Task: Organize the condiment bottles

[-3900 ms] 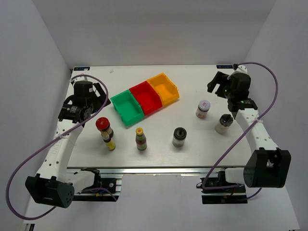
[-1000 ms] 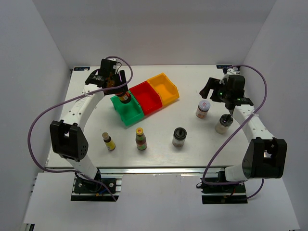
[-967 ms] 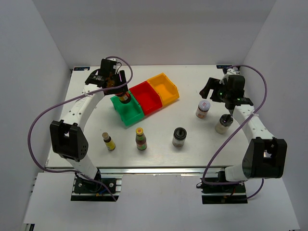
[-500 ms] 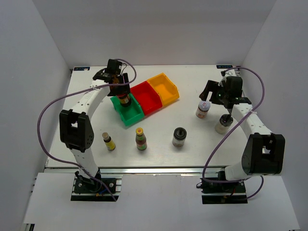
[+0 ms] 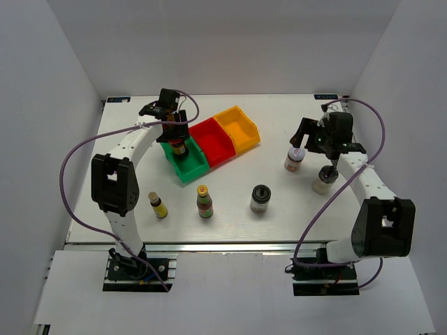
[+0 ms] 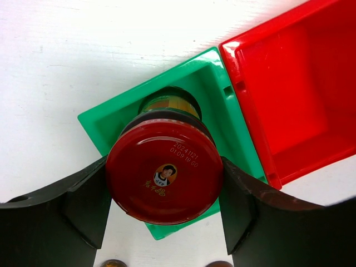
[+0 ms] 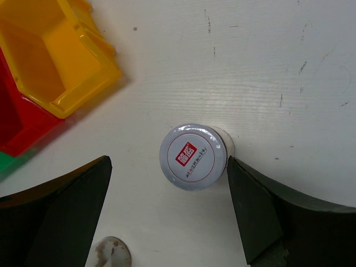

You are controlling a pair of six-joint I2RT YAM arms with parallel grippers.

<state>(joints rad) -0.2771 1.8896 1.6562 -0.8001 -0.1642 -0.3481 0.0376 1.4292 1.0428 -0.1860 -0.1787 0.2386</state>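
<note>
While the left gripper [image 5: 176, 132] clamps the red-capped dark jar [image 6: 164, 178] inside the green bin [image 6: 105, 125] at upper left, the right gripper's [image 7: 167, 167] jaws gape just short of the white-lidded jar [image 7: 194, 157]; the slim yellow bottle [image 5: 158, 204], yellow-capped sauce bottle [image 5: 204, 201] and both shakers [image 5: 260, 198] [image 5: 324, 179] stand on the tabletop [image 5: 279, 118], so sorting seems barely begun

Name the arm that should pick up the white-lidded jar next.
Right. The right gripper hovers open near the white-lidded jar, not yet around it, while the left gripper is shut on the red-capped jar at the green bin.
</note>
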